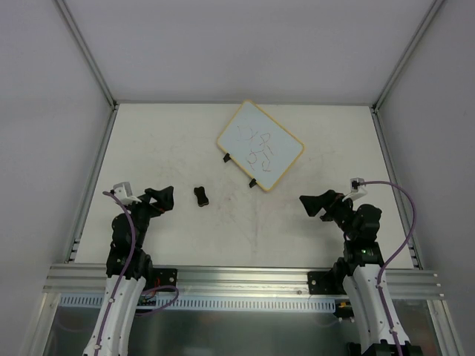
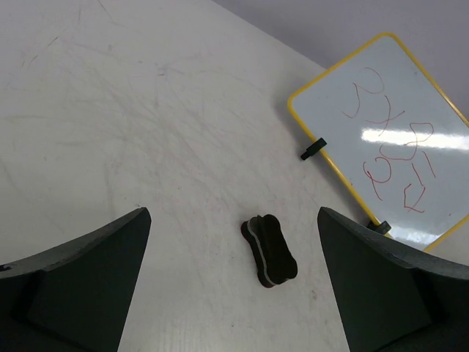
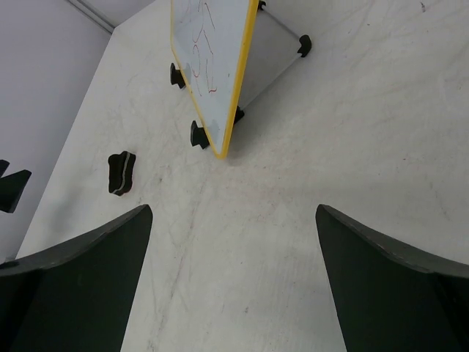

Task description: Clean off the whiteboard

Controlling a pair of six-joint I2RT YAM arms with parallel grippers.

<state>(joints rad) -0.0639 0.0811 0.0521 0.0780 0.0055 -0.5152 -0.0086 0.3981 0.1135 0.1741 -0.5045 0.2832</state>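
Observation:
The whiteboard stands at the table's far middle, turned diagonally, with red scribbles on its white face, a yellow frame and two black clips on its near edge. It shows in the left wrist view and, tilted on its feet, in the right wrist view. A small black eraser block lies flat on the table between the board and my left gripper. In the left wrist view the eraser lies just ahead of the open, empty left gripper. My right gripper is open and empty, near of the board's right corner.
The white table is scuffed and enclosed by grey walls, with metal rails along the left side, the right side and the near edge. The eraser also shows at the left of the right wrist view.

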